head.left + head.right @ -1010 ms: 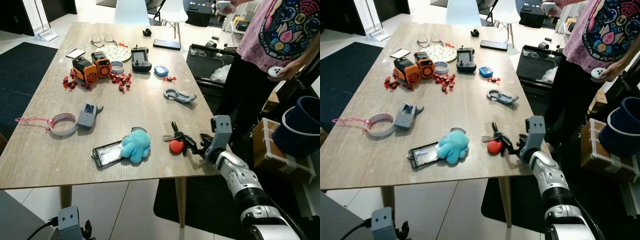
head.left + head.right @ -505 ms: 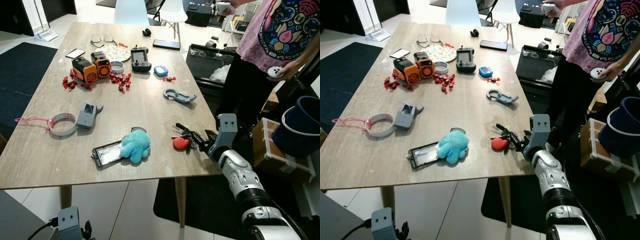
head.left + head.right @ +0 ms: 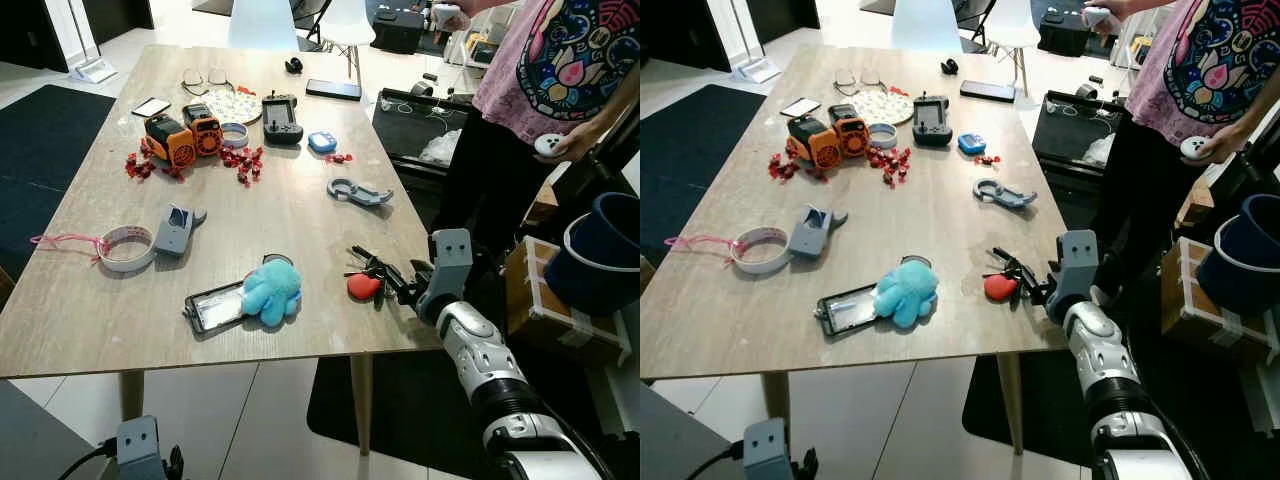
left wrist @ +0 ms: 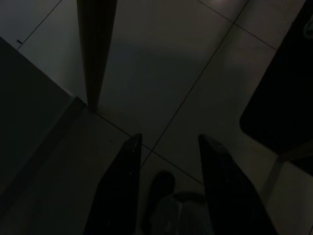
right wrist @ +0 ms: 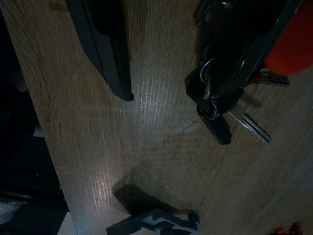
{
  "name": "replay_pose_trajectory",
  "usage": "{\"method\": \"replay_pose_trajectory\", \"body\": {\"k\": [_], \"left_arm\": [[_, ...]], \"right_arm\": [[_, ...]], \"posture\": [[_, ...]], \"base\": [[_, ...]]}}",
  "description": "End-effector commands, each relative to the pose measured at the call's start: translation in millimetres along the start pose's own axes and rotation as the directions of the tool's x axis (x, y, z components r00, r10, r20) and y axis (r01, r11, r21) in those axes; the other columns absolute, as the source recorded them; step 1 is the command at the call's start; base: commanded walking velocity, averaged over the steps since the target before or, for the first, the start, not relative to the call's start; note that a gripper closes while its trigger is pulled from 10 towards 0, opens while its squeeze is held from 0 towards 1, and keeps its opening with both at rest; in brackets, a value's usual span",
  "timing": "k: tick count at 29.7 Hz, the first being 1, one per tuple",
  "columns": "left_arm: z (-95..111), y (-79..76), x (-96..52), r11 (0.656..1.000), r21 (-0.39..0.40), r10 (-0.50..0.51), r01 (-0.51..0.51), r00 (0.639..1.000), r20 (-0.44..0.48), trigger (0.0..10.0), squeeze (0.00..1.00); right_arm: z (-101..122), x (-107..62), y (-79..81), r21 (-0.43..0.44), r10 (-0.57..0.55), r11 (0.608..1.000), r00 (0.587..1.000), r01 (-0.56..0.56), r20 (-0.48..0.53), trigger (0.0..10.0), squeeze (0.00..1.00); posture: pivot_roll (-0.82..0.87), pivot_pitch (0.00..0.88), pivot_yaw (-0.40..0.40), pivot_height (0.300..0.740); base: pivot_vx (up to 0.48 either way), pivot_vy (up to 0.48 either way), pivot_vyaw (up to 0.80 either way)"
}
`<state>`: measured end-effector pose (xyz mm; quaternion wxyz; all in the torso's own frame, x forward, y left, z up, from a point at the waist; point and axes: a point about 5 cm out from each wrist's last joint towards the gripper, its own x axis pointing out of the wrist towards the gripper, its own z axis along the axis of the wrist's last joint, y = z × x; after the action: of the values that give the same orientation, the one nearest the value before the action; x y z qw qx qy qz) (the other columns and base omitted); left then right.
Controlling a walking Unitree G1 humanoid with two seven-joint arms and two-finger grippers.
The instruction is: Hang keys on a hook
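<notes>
our right pincer point(image 3: 398, 283) sits wide beside the keys point(image 3: 366, 270), one finger touching them on the surface point(image 3: 300, 215); nothing gripped, lifting and hanging remain. left pincer point(image 4: 166, 186) idles, parted.

The keys point(image 3: 368, 268) are lying on the table point(image 3: 90, 300) near its right edge, toward the front right corner, with a round tag point(image 3: 363, 286) touching them on the front side. The right gripper point(image 3: 398, 283) is being held just right of the keys, over the table's right edge. A plush toy point(image 3: 270, 291) is sitting left of the keys, near the front edge, resting against a flat case point(image 3: 212, 309) on its left. A clip point(image 3: 357, 191) is lying behind the keys, along the right edge. A tape roll point(image 3: 126, 248) is positioned near the left edge. A person point(image 3: 540, 90) is standing beyond the right edge. The left gripper point(image 4: 166, 186) is hanging over the floor point(image 4: 171, 63) beside a table leg point(image 4: 96, 49).
</notes>
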<state>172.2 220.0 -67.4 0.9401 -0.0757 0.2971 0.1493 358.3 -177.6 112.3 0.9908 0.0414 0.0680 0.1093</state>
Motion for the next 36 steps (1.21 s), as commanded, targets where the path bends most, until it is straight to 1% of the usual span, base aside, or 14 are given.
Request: {"method": "replay_pose_trajectory", "body": {"k": [1,4,5,6,7,8,9,10,11,12,13,32,34,36], "left_arm": [[-6.4,0.7,-2.0,1.000,0.007,0.007,-0.006,0.999,-0.032,10.0,0.00],[-6.2,0.8,-1.8,1.000,0.008,0.008,-0.008,0.999,-0.033,10.0,0.00],[-6.1,0.9,-1.6,1.000,0.009,0.009,-0.009,0.999,-0.034,10.0,0.00],[-5.9,1.0,-1.5,1.000,0.009,0.010,-0.010,0.999,-0.034,10.0,0.00],[-5.7,1.0,-1.3,1.000,0.010,0.010,-0.010,0.999,-0.033,10.0,0.00],[-5.5,1.1,-1.2,1.000,0.010,0.011,-0.010,0.999,-0.033,10.0,0.00],[-5.3,1.1,-1.1,1.000,0.011,0.011,-0.011,0.999,-0.033,10.0,0.00],[-5.2,1.1,-1.0,1.000,0.011,0.011,-0.011,0.999,-0.033,10.0,0.00],[-5.1,1.1,-0.9,1.000,0.011,0.012,-0.011,0.999,-0.033,10.0,0.00],[-5.0,1.1,-0.9,1.000,0.012,0.012,-0.012,0.999,-0.033,10.0,0.00],[-5.0,1.1,-0.9,1.000,0.012,0.012,-0.012,0.999,-0.033,10.0,0.00],[-4.3,-0.7,-0.4,1.000,0.021,0.013,-0.012,0.999,-0.031,10.0,0.00],[-4.0,-0.8,-0.3,1.000,0.023,0.012,-0.011,0.999,-0.030,10.0,0.00],[-3.5,-0.7,-0.2,1.000,0.023,0.013,-0.012,1.000,-0.028,10.0,0.00]], "right_arm": [[-5.2,-0.3,-1.6,-0.007,-0.016,1.000,1.000,0.016,-0.025,10.0,0.00],[-4.8,0.1,-1.8,-0.011,-0.020,1.000,1.000,0.020,-0.022,10.0,0.00],[-4.4,0.5,-2.0,-0.010,-0.023,1.000,0.999,0.023,-0.022,7.3,0.00],[-4.2,0.8,-2.2,-0.010,-0.025,1.000,0.999,0.025,-0.021,7.3,0.00],[-3.8,1.1,-2.5,-0.009,-0.028,1.000,0.999,0.028,-0.021,3.8,0.00],[-3.6,1.3,-2.7,-0.009,-0.029,1.000,0.999,0.029,-0.021,3.8,0.00],[-3.3,1.4,-2.9,-0.008,-0.030,1.000,0.999,0.030,-0.020,1.8,0.00],[-3.2,1.5,-3.1,-0.007,-0.031,1.000,0.999,0.031,-0.019,1.8,0.00],[-3.2,1.6,-3.2,-0.006,-0.032,0.999,0.999,0.032,-0.019,0.4,0.00],[-3.2,1.6,-3.3,-0.006,-0.033,0.999,0.999,0.033,-0.019,0.4,0.00],[-3.2,1.7,-3.4,-0.006,-0.034,0.999,0.999,0.034,-0.019,0.0,0.00],[-3.5,2.8,-7.8,-0.010,-0.058,0.998,0.998,0.058,-0.024,0.0,0.00],[-1.6,3.3,-9.7,-0.010,-0.066,0.998,0.998,0.066,-0.018,0.0,0.00],[6.9,4.9,-13.1,0.010,-0.082,0.997,0.996,0.081,0.021,0.0,0.00]], "posture": [[0.07,0.106,-0.081,0.740],[0.07,0.104,-0.082,0.740],[0.07,0.104,-0.082,0.740],[0.07,0.104,-0.082,0.740],[0.07,0.102,-0.082,0.740],[0.07,0.102,-0.082,0.740],[0.07,0.101,-0.082,0.740],[0.07,0.101,-0.082,0.740],[0.07,0.099,-0.082,0.740],[0.07,0.099,-0.082,0.740],[0.07,0.099,-0.082,0.740],[0.07,0.101,-0.080,0.740],[0.07,0.101,-0.081,0.740],[0.07,0.102,-0.080,0.740]], "base": [[0.000,0.000,0.00],[0.000,0.000,0.00],[0.000,0.000,0.00],[0.000,0.000,0.00],[0.000,0.000,0.00],[0.000,0.000,0.00],[0.000,0.000,0.00],[0.000,0.000,0.00],[0.000,0.000,0.00],[0.000,0.000,0.00],[0.000,0.000,0.00],[0.000,0.000,0.00],[0.000,0.000,0.00],[0.000,0.000,0.00]]}}
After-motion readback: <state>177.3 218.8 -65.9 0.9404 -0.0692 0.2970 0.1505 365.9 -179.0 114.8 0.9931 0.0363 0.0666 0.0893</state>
